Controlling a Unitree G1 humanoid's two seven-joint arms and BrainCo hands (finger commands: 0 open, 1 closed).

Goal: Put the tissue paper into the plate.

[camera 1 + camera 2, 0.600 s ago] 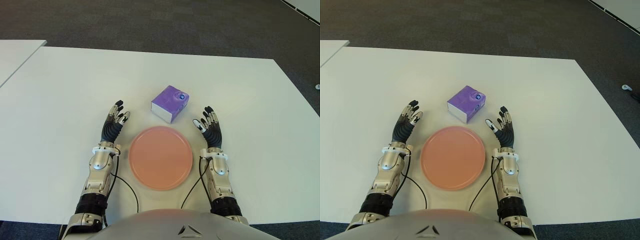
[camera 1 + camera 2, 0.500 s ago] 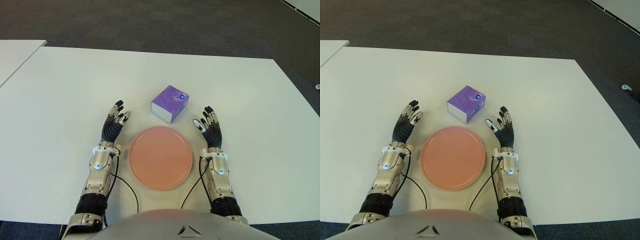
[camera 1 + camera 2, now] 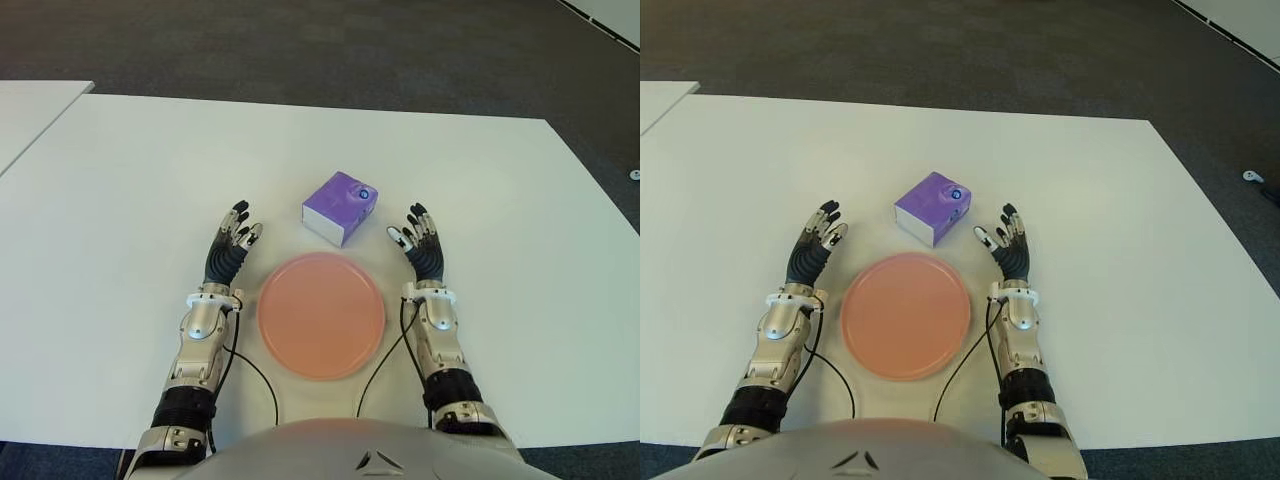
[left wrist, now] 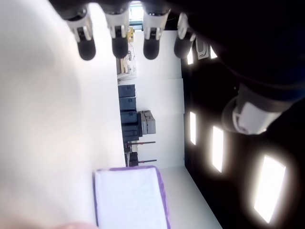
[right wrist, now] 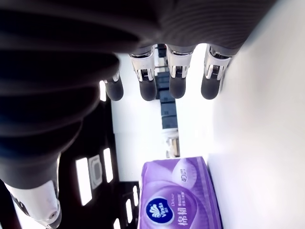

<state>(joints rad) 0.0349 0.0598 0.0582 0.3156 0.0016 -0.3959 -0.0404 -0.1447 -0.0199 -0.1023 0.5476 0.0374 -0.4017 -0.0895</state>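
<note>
A purple tissue pack lies on the white table, just beyond the round orange plate, which holds nothing. My right hand is open to the right of the plate, its fingers spread and level with the pack's near right corner, a short gap away. In the right wrist view the pack shows beyond the straight fingertips. My left hand is open at the plate's left side; its wrist view shows the pack's pale side farther off.
A second white table stands at the far left, separated by a narrow gap. Dark carpet lies beyond the table's far edge and to the right.
My right hand has moved forward and slightly left, closer to the tissue pack. The left hand, the plate and the pack have stayed where they were.
</note>
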